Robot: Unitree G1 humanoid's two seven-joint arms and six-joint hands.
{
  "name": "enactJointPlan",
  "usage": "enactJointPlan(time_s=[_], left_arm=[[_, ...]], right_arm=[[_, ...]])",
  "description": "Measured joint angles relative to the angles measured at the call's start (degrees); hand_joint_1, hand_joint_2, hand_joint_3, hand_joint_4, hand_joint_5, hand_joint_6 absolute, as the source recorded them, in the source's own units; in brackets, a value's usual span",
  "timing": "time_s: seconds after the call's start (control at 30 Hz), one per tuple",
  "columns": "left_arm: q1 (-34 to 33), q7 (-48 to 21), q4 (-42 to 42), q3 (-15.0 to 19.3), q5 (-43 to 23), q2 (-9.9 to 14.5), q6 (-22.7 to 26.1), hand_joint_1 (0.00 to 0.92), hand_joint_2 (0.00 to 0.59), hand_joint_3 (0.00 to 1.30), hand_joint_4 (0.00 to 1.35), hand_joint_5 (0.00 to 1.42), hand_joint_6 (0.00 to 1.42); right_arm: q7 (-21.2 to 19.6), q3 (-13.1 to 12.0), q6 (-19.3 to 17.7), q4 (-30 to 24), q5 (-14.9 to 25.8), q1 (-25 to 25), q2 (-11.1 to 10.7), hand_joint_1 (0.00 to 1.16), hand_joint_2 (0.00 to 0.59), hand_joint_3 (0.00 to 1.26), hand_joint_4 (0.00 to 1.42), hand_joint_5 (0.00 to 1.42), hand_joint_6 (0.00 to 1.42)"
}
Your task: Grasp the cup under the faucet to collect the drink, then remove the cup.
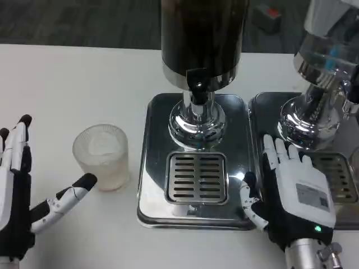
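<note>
On the white table (67, 73), left of the dispenser's steel base (147, 168), a frosted cup (101, 156) was seen standing upright, well short of the faucet (196, 89) and not beneath it. Nothing was held by the left hand (25, 188), which was placed at the table's left edge with its fingers (17, 145) spread and pointing away from the robot, while the thumb (70, 196) was stretched toward the cup's lower side, its black tip just beside the cup wall; whether it touched could not be told. The right hand (291, 193) was laid flat, palm down, over the base of a second dispenser (322, 106) on the right, its fingers close together and extended, with nothing gripped. A slotted drip grate (196, 177) was set into the base in front of the chrome pedestal (196, 120), and the dark tank (202, 33) was mounted above the faucet. The cup appeared pale and cloudy; its contents could not be made out.
</note>
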Motion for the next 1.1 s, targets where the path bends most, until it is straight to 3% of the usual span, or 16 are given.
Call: enactJointPlan(time_s=[0.2, 0.37, 0.83, 1.1], left_arm=[[-7.9, -7.6, 15.1, 0.5, -13.5, 0.3, -13.0, 0.0, 0.0, 0.0, 0.0, 0.0, 0.0], [-10.7, -8.8, 22.3, 0.4, -15.1, 0.0, -18.7, 0.0, 0.0, 0.0, 0.0, 0.0, 0.0], [-15.1, -6.8, 33.0, -1.3, -13.2, -0.7, -19.3, 0.001, 0.0, 0.0, 0.0, 0.0, 0.0], [-19.9, -6.8, 36.1, -5.2, -11.0, -1.3, -19.0, 0.044, 0.0, 0.0, 0.0, 0.0, 0.0]], right_arm=[[-0.6, -0.1, 0.8, 0.0, 0.0, 0.2, 1.5, 0.38, 0.577, 0.01, 0.0, 0.0, 0.0], [-0.8, -0.2, 1.7, 0.1, 0.0, 0.3, 2.2, 0.38, 0.577, 0.02, 0.0, 0.0, 0.0], [-0.8, -0.1, 2.3, 0.1, -0.1, 0.5, 2.2, 0.38, 0.577, 0.04, 0.0, 0.0, 0.0], [-0.8, 0.0, 2.3, 0.1, -0.1, 0.5, 2.2, 0.38, 0.577, 0.05, 0.0, 0.0, 0.0]])
